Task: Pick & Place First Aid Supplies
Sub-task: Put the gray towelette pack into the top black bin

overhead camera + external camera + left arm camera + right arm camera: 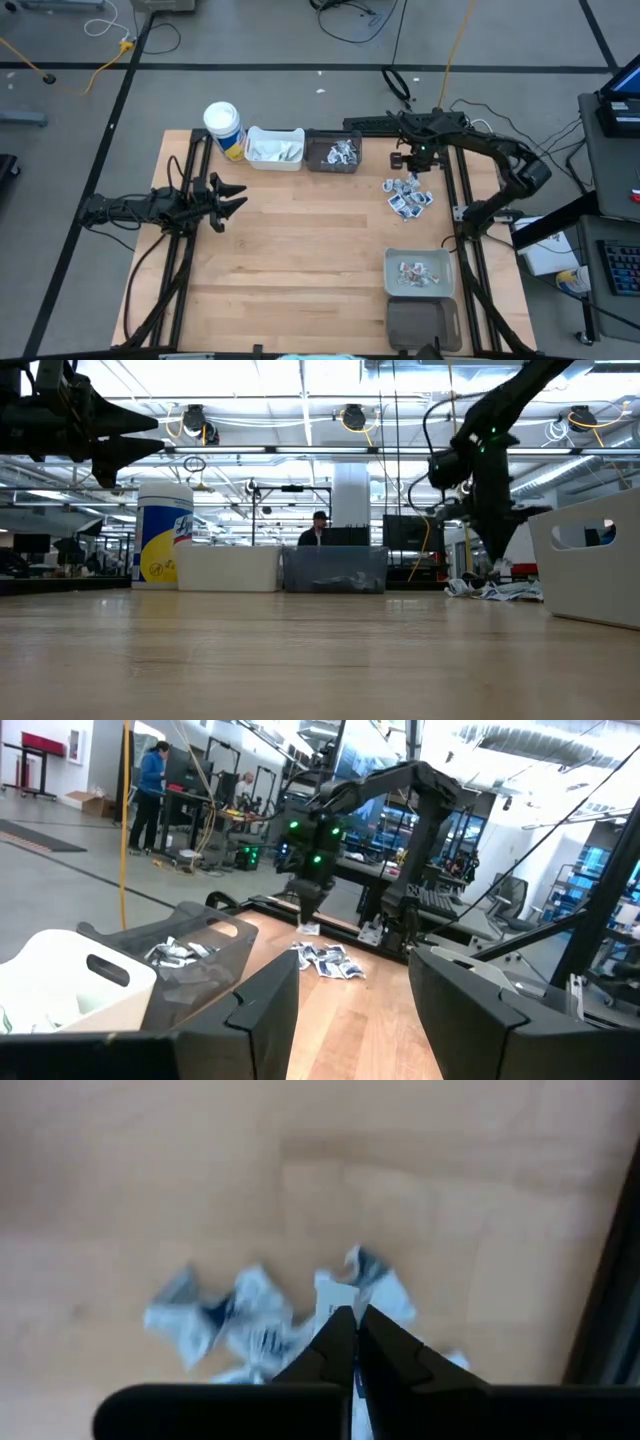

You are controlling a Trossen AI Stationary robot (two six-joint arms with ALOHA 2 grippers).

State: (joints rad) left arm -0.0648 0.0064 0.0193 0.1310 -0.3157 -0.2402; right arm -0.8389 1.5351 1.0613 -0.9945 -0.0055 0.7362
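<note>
While the scene is read from the left of the high view to its right, each line takes one thing.

Left gripper: at the left of the frame, above bare wood, fingers parted and holding nothing; this arm waits.

White cup: upper left of centre, with a yellow band, standing just beside the bins.

White bin: upper centre, with pale packets inside.

Dark bin: touching the white bin's right side, with a few silvery packets in it.

Loose packets: right of centre, a small heap on the wood, crumpled and overlapping.

Right gripper: at the upper edge of that heap, fingers pressed together; in the right wrist view a white packet edge shows at the tips, so it seems pinched, though I cannot be sure.

Grey bin: lower right, with a few packets inside.

Handling: my judgement is light, thin, flexible and slick foil or paper; they may slide or lift in pairs.

Hold: best on a raised, free edge or corner, not on a flat face.
</note>
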